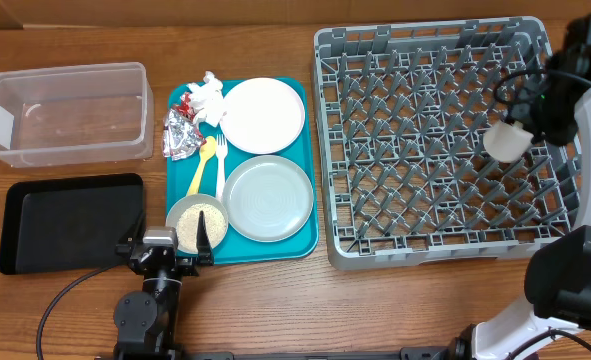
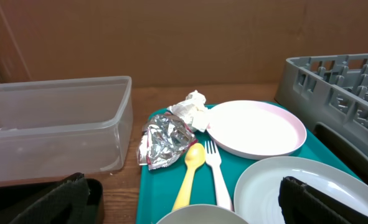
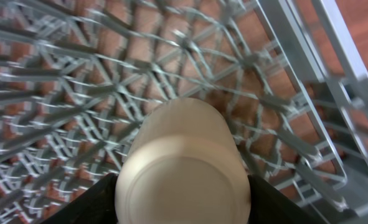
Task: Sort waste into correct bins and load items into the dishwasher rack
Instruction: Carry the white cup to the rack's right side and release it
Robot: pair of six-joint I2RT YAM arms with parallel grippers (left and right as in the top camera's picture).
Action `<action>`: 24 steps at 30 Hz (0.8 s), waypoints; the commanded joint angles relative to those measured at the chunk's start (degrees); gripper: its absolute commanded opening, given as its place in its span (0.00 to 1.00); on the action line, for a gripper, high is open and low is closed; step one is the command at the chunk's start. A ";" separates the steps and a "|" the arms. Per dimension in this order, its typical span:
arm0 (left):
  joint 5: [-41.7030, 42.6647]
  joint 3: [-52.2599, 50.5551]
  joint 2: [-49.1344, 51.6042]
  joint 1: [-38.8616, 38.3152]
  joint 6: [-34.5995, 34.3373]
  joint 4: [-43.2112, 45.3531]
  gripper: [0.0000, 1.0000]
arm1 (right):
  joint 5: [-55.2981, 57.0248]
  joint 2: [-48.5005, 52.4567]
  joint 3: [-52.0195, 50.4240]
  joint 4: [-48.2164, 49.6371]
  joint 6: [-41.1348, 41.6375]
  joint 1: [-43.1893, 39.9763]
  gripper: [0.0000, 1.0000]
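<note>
1. Nearest us, the left end effector (image 1: 167,248) hovers at the near edge of the teal tray (image 1: 305,238), jaws spread wide and gripping nothing.
2. Right at its fingertips sits the small pale bowl (image 1: 172,222) on the tray's near left corner, with the heap of whitish grains (image 1: 196,226) inside.
3. Just beside the bowl, to its right, the pale grey plate (image 1: 267,198) lies flat on the tray.
4. To the left of the tray, the shallow black tray (image 1: 70,225) rests on the wooden counter (image 1: 275,300).
5. Moving back, the yellow spoon (image 1: 201,165) and white fork (image 1: 220,165) lie side by side, handles toward us.
6. Further on, the white plate (image 1: 263,115) fills the tray's far right, with the crinkled foil wrapper (image 1: 180,135) and the crumpled napkin (image 1: 208,95) at its left.
7. Behind the black tray stands the clear tub (image 1: 65,70).
8. Over on the right, the grey dishwasher rack (image 1: 425,28) sits on the counter, and the right end effector (image 1: 520,125) clamps the small white cup (image 1: 505,140) over the rack's right side. I cannot tell whether it touches the pegs.
</note>
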 commanded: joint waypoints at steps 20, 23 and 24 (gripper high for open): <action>0.26 -0.20 -0.44 0.17 0.50 0.15 1.00 | -2.32 0.11 -3.13 -2.78 2.64 -1.64 0.52; 0.26 -0.20 -0.44 0.17 0.50 0.13 1.00 | -2.27 0.11 -5.49 -2.03 2.62 -1.36 0.52; 0.26 -0.20 -0.44 0.17 0.52 0.15 1.00 | -2.25 0.11 -6.29 -1.38 2.64 -1.36 0.52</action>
